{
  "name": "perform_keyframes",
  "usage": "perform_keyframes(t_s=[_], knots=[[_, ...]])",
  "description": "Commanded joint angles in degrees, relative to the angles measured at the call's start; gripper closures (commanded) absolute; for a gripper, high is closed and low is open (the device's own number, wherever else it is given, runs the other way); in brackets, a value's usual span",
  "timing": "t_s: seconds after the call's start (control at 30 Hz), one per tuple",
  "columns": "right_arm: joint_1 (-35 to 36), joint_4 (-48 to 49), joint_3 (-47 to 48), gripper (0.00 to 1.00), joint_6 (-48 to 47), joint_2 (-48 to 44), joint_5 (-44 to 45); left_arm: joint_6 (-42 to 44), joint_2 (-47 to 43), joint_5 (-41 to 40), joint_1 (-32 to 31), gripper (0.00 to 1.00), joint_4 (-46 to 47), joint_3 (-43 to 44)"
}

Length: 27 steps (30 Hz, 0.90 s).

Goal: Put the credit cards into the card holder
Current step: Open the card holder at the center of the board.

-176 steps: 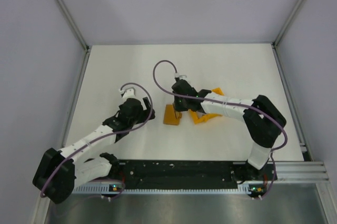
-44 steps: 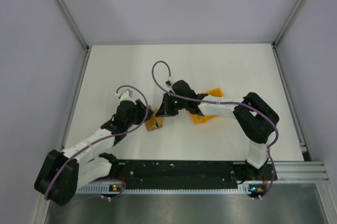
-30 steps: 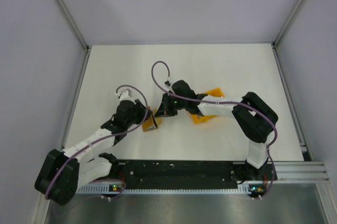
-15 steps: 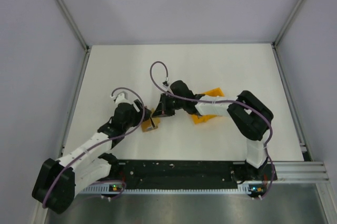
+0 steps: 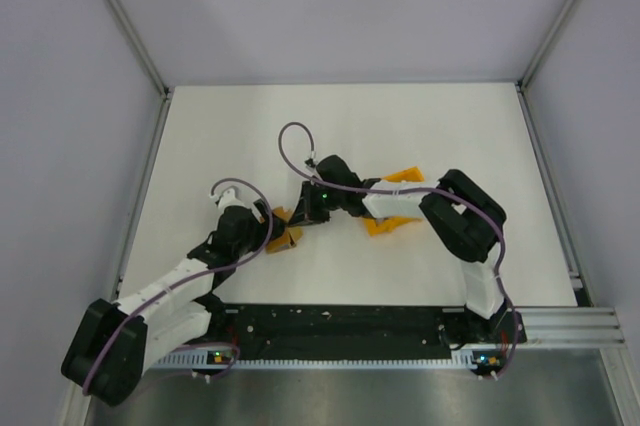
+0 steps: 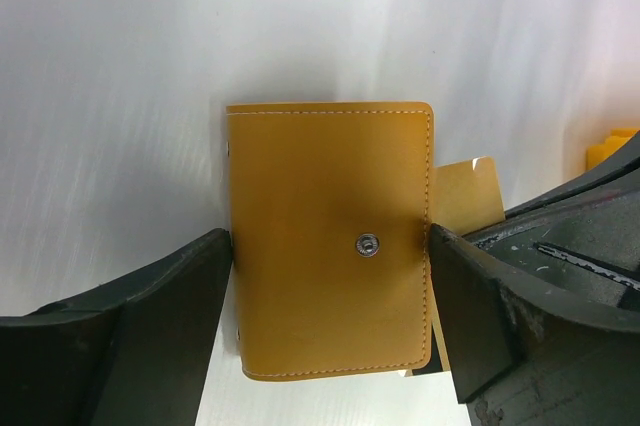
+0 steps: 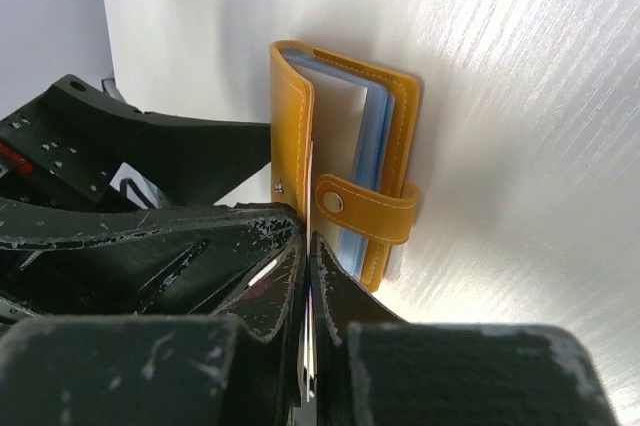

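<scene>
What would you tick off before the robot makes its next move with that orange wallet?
1. Left claw open, one finger either side of the small orange folding wallet: ok.
2. Right claw shut on a thin pale card: ok.
3. Wallet gaping, light blue card already inside: ok.
4. Orange snap strap clear of the gap: not ok, it crosses it.
5. Pale card lined up with a pocket: cannot tell.

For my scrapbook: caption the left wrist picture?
Open left gripper straddles the orange card holder on the white table.
</scene>
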Motion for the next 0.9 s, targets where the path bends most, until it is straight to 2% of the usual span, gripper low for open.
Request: perform_keyframes(t_s=[0.0, 0.2, 0.3, 0.47, 0.67, 0.87], knots=[[1.5, 3.0, 3.3, 1.0, -0.6, 0.2, -1.2, -0.1, 0.7, 4.9, -0.1, 0.16, 4.9, -2.1], [1.5, 8.7, 0.3, 1.0, -0.2, -2.5, -1.5, 0.1, 2.6, 12.3, -0.1, 0.16, 14.3, -3.0], [1.3, 12.3, -2.4, 1.0, 1.2, -4.8, -1.0, 0.7, 3.2, 13.4, -0.1, 0.16, 13.6, -1.3], [0.8, 12.5, -4.5, 1.0, 0.7, -7.1, 0.2, 1.6, 3.0, 12.0, -0.1, 0.13, 12.1, 0.0], [-0.2, 15.2, -7.5, 1.0, 3.2, -8.6, 2.0, 1.4, 4.4, 15.0, -0.1, 0.12, 15.4, -0.5], [-0.7, 22.0, -10.8, 1.0, 5.3, -11.2, 2.0, 1.0, 4.6, 16.0, -0.1, 0.12, 16.4, -0.9]])
